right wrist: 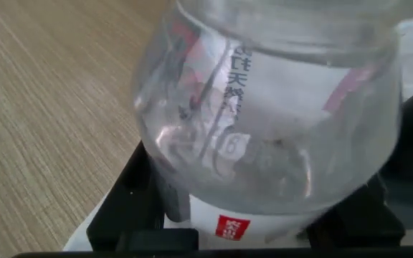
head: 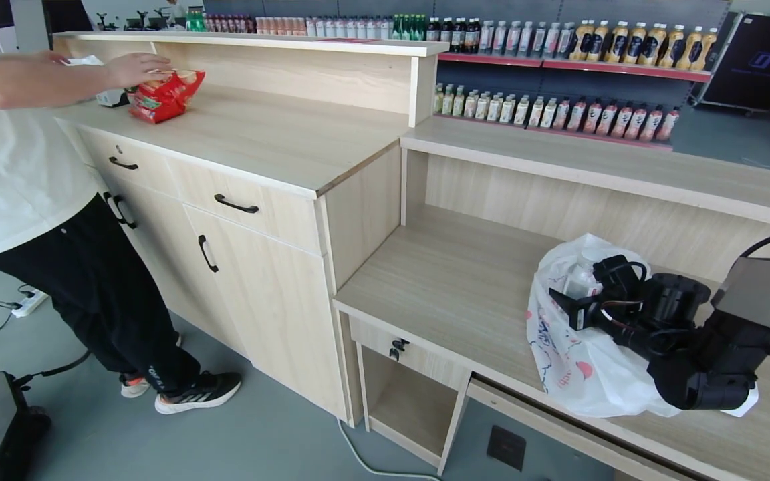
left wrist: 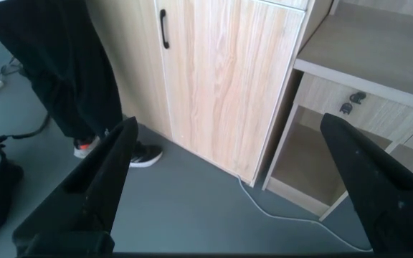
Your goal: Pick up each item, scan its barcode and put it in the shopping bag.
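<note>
A clear plastic bottle (head: 580,277) with a white and red label (right wrist: 264,107) is between the black fingers of my right gripper (head: 589,294), which are opening to let it go. Bottle and gripper sit in the open mouth of the white shopping bag (head: 572,364), which stands on the low wooden desk (head: 452,280). A red snack packet (head: 164,95) lies on the higher counter (head: 265,137) at the far left, with a person's hand (head: 134,67) resting on it. My left gripper (left wrist: 228,186) hangs open above the grey floor, in front of the cabinet doors.
A person stands at the left, against the counter's drawers (head: 238,204). Shelves of drink bottles (head: 559,110) line the back wall. A small white object (head: 111,98) sits behind the packet. A cable (left wrist: 292,215) and a power strip (head: 27,302) lie on the floor.
</note>
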Tool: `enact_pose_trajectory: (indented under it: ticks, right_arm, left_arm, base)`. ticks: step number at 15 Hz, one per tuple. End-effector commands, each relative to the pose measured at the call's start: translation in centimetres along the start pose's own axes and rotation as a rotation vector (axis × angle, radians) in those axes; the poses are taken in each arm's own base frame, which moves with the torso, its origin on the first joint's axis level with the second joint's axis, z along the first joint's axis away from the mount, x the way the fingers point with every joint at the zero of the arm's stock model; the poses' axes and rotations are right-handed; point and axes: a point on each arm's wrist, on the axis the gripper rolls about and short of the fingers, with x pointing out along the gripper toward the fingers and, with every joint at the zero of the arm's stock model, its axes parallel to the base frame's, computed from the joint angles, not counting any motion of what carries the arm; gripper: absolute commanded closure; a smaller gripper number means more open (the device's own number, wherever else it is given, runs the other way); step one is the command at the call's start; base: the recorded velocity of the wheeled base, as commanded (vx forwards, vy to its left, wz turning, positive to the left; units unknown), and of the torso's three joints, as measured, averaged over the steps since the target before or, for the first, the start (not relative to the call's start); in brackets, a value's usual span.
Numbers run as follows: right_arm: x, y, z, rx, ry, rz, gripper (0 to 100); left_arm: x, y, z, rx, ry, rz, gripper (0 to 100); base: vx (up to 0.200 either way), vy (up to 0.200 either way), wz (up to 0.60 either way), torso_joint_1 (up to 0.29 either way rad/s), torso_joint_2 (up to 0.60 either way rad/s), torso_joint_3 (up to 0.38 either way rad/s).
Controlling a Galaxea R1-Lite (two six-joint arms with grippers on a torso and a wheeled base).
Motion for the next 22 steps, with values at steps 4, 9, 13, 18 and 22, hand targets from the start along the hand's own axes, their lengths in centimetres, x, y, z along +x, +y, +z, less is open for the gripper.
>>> enact_pose_trajectory:
  ticks: [4,9,13,18,22]
  right_arm:
    - [-0.7,-1.0,1.1,0.001,-0.014,0.004,0]
    - [-4.2,-1.7,7.4,0.025,0.035,0.041,0]
    - [-5.7,-2.1,10.9,-0.014,-0.06,0.029,0]
    - [-10.8,-3.8,16.6,-0.282,-0.166,-0.084,0]
    - [-13.5,-6.8,21.3,-0.317,-0.141,-0.231,0]
  left_arm:
    - [0.0,0.0,0.0,0.0,0.0,0.001,0]
    - [0.0,0.0,0.0,0.0,0.0,0.001,0]
    - [0.0,0.0,0.0,0.0,0.0,0.001,0]
    - [0.0,0.0,0.0,0.0,0.0,0.001,0]
    - [0.0,0.0,0.0,0.0,0.0,0.001,0]
  base:
    - [0.0,0.0,0.0,0.0,0.0,0.0]
    - [0.0,0.0,0.0,0.0,0.0,0.0]
    - [0.0,0.0,0.0,0.0,0.0,0.0]
    - [0.0,0.0,-0.24,0.0,0.0,0.001]
    - [0.0,0.0,-0.6,0.005,0.0,0.005]
